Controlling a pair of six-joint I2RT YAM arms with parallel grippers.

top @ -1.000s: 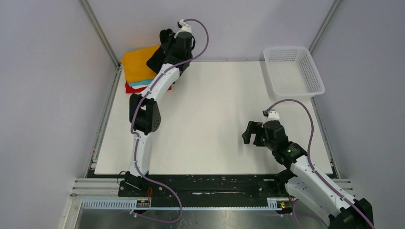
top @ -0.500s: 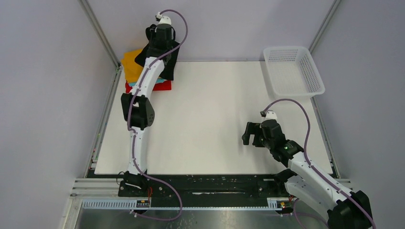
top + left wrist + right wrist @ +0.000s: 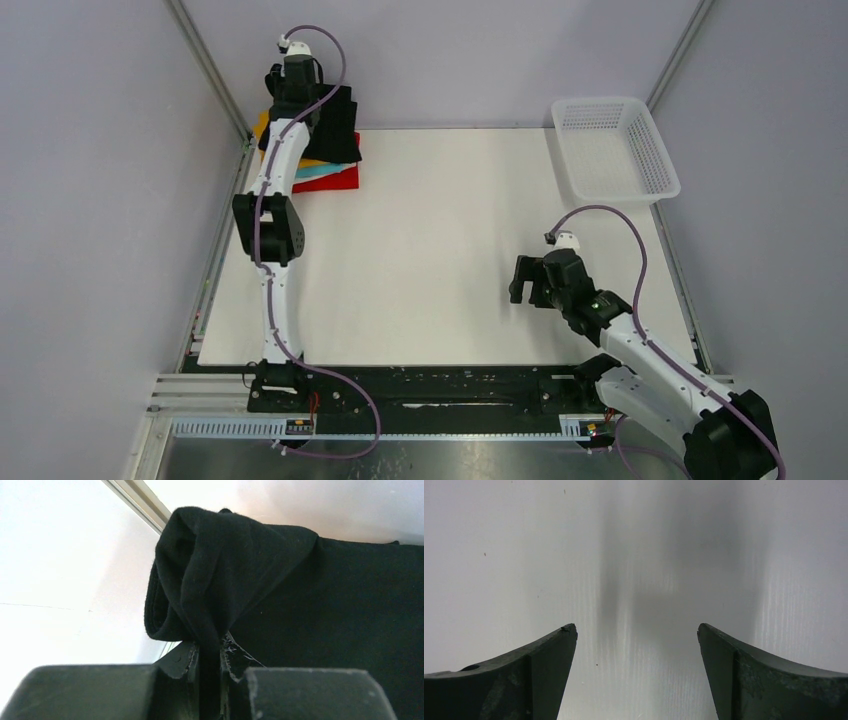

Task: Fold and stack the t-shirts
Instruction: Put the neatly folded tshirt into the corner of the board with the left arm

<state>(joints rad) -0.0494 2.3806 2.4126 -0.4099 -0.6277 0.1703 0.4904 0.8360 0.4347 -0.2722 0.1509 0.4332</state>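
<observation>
Left gripper [image 3: 209, 652] clenched on black shirt [image 3: 300, 605], fold bunched above fingers. Right gripper [image 3: 636, 635] splayed, bare table [image 3: 636, 555] between fingers.

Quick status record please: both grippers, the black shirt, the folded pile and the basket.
left gripper: shut, fingers pinching a bunched edge of the black shirt
right gripper: open, holding nothing, above the table
black shirt: draped over the folded pile, far left corner
folded pile: orange, teal and red layers showing beneath
basket: far right corner, no shirt inside
</observation>
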